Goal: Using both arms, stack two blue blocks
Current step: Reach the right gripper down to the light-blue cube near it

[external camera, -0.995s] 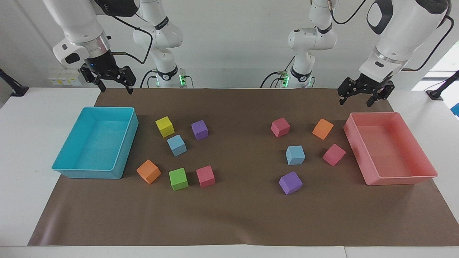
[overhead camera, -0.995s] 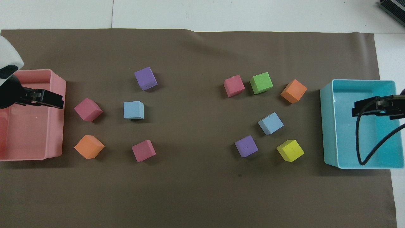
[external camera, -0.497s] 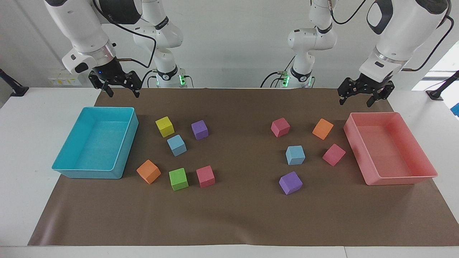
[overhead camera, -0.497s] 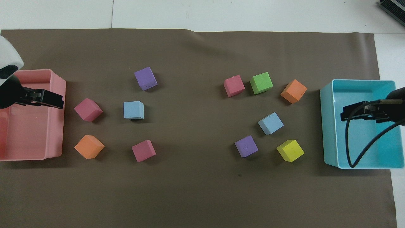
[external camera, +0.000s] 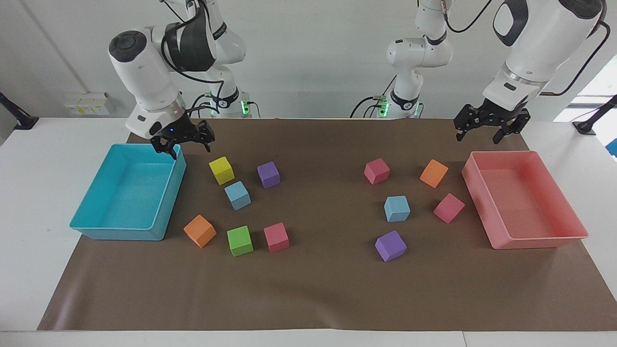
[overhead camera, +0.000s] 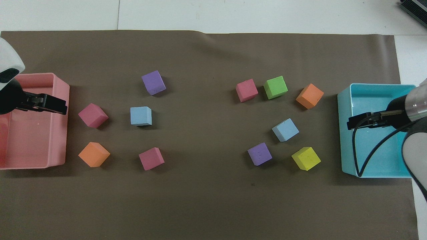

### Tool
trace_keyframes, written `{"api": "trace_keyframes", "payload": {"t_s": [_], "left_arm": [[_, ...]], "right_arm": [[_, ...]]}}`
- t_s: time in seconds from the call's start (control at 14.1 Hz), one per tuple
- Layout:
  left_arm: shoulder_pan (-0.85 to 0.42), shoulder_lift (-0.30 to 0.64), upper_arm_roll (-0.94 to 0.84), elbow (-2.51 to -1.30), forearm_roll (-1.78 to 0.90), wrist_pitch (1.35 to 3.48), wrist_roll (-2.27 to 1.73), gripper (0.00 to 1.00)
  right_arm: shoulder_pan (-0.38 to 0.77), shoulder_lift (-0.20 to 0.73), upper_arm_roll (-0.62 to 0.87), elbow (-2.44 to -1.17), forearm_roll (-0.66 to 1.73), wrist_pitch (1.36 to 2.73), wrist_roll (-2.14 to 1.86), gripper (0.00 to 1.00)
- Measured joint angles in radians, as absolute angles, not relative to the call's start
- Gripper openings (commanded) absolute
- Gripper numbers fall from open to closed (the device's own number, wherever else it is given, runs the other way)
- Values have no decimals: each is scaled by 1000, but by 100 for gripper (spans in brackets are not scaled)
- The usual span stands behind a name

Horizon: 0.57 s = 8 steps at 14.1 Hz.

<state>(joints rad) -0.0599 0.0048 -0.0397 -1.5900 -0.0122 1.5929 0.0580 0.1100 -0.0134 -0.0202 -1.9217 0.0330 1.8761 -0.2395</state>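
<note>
Hanging near the middle of the cyan bin's side that faces the cubes, the right gripper (external camera: 184, 144) has its fingers spread apart and holds nothing; the left gripper (external camera: 486, 129) waits over the edge of the pink bin (external camera: 525, 202) nearest the cubes, fingers likewise parted and empty; both blue blocks rest flat on the brown mat (external camera: 318, 289), well apart from each other and untouched; one blue block (external camera: 237, 195) lies toward the right arm's end of the table, just beside the yellow cube (external camera: 221, 170) and near a purple cube (external camera: 268, 174), with the green cube (external camera: 240, 240), an orange cube (external camera: 199, 231) and a pink cube (external camera: 276, 237) farther from the robots; the other blue block (external camera: 397, 208) lies toward the left arm's end, between a pink cube (external camera: 376, 171) nearer the robots and a purple cube (external camera: 390, 246) farther from them, with another pink cube (external camera: 449, 207) beside it and an orange cube (external camera: 434, 173) near the pink bin.
</note>
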Motion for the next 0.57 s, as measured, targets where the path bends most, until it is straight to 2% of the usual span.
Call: {"api": "trace_keyframes", "payload": {"t_s": [0.21, 0.57], "left_arm": [[-60, 5, -40, -1590, -12, 1593, 58, 100], [-60, 5, -40, -1590, -12, 1593, 58, 100]], "right_arm": [[151, 51, -19, -1974, 33, 2023, -334, 100], [165, 128, -19, -2006, 105, 2135, -479, 100]]}}
